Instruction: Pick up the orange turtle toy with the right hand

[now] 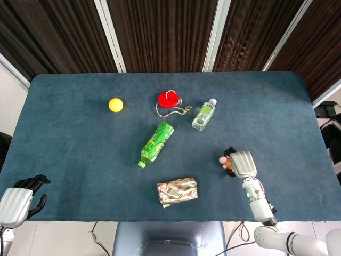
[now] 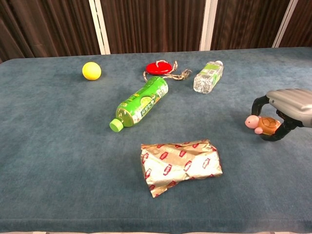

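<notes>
Currently the grasp step is in hand. The right hand (image 2: 285, 109) sits over the orange turtle toy (image 2: 262, 124), with dark fingers (image 2: 257, 103) curled down around the shell on both sides; only the pink head protrudes toward 9 o'clock. The toy appears enclosed, though whether it has left the desk (image 2: 58, 146) cannot be told from either view. In the head view the toy (image 1: 226, 162) lies at about 4 o'clock on the desk, well apart from the crumpled foil snack bag (image 2: 181, 163) at 9 o'clock of it.

The left hand (image 1: 18, 200) rests off the desk's 8 o'clock corner, fingers loosely curled and holding nothing.

Next move, by judgement: confirm a firm closure on the shell, then raise the right hand straight up. The toy is small and rounded, so a loose hold could let it slip out.
</notes>
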`<state>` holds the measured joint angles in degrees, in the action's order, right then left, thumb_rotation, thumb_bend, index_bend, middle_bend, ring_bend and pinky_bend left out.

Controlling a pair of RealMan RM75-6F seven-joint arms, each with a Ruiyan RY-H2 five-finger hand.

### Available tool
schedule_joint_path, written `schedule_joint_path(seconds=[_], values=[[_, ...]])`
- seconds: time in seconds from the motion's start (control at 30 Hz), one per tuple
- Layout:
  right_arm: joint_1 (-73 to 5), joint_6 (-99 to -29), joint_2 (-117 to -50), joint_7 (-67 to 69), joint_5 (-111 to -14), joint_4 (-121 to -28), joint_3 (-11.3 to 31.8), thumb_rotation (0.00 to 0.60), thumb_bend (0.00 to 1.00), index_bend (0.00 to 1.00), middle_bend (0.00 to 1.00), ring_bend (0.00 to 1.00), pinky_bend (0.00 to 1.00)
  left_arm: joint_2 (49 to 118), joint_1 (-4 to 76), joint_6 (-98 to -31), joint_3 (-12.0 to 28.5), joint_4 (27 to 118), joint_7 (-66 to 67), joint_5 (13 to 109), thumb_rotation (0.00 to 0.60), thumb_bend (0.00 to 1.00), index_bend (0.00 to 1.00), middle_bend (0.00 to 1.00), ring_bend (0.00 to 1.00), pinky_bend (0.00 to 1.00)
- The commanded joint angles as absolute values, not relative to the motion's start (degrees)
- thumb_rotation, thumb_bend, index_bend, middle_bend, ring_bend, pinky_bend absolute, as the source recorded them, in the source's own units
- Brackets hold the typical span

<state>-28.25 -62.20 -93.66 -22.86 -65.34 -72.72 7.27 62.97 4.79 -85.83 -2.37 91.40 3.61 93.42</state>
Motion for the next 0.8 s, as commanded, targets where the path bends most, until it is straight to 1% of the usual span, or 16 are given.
schedule_joint_path(seconds=[0.03,0.13,0.17,0.23,0.27,0.37,0.43,0.53,0.6,0.73,0.8], values=[[-28.2,-63.7,-95.2,-20.9,-68.0,-70.2,6.9,0.600,0.14,0.75,0.62,1.00,1.00,62.8,4.7,-85.8,-2.4,91.5,3.5,93.3,0.600,0.49,0.35,0.28,0.33,0.38],[-28.0,-64.9,-96.0,-19.8,-69.6,-68.2,6.8,0.600,0.14,0.92,0.76,1.00,1.00,62.7,4.7,-85.8,-2.3,91.7,3.5,93.0,0.600,0.49,0.35,0.28,0.33,0.38],[-27.9,-65.1,-96.1,-19.4,-70.0,-67.9,6.8,0.600,0.14,0.96,0.79,1.00,1.00,62.7,4.7,-85.9,-2.2,91.7,3.5,93.0,0.600,0.49,0.35,0.28,0.33,0.38],[-27.7,-65.7,-96.2,-18.6,-70.9,-67.1,6.6,0.600,0.14,0.99,0.82,1.00,1.00,62.8,4.6,-86.0,-2.3,91.7,3.5,93.1,0.600,0.49,0.35,0.28,0.33,0.38],[-27.6,-65.7,-96.1,-18.7,-71.1,-66.9,6.5,0.600,0.16,1.00,0.84,1.00,1.00,62.7,4.6,-86.1,-2.3,91.7,3.6,93.2,0.600,0.49,0.35,0.28,0.33,0.38],[-27.3,-66.5,-95.9,-18.9,-71.9,-66.8,6.4,0.600,0.27,1.00,0.87,1.00,1.00,62.8,4.7,-85.9,-2.4,91.7,3.7,93.4,0.600,0.49,0.35,0.28,0.33,0.38],[-27.1,-67.4,-95.8,-18.6,-72.6,-66.6,6.4,0.600,0.37,1.00,0.88,1.00,1.00,62.8,4.7,-85.8,-2.3,91.7,3.7,93.3,0.600,0.49,0.35,0.28,0.33,0.38],[-26.8,-68.6,-95.8,-17.4,-73.9,-66.3,6.4,0.600,0.44,1.00,0.89,1.00,1.00,62.8,4.7,-85.7,-2.2,91.9,3.9,93.2,0.600,0.49,0.35,0.28,0.33,0.38],[-26.5,-69.3,-95.6,-15.8,-74.8,-66.4,6.5,0.600,0.45,1.00,0.89,1.00,1.00,62.9,4.7,-85.8,-2.3,91.8,3.9,93.4,0.600,0.49,0.35,0.28,0.33,0.38],[-26.1,-69.4,-94.4,-10.4,-76.6,-67.7,6.3,0.600,0.46,1.00,0.89,1.00,1.00,62.9,4.8,-85.7,-2.2,91.8,4.0,93.3,0.600,0.49,0.35,0.28,0.33,0.38],[-25.9,-68.8,-93.0,-7.3,-77.5,-68.9,5.8,0.600,0.41,0.93,0.86,1.00,1.00,62.9,4.8,-85.7,-2.2,91.7,3.9,93.3,0.600,0.49,0.35,0.28,0.33,0.38]])
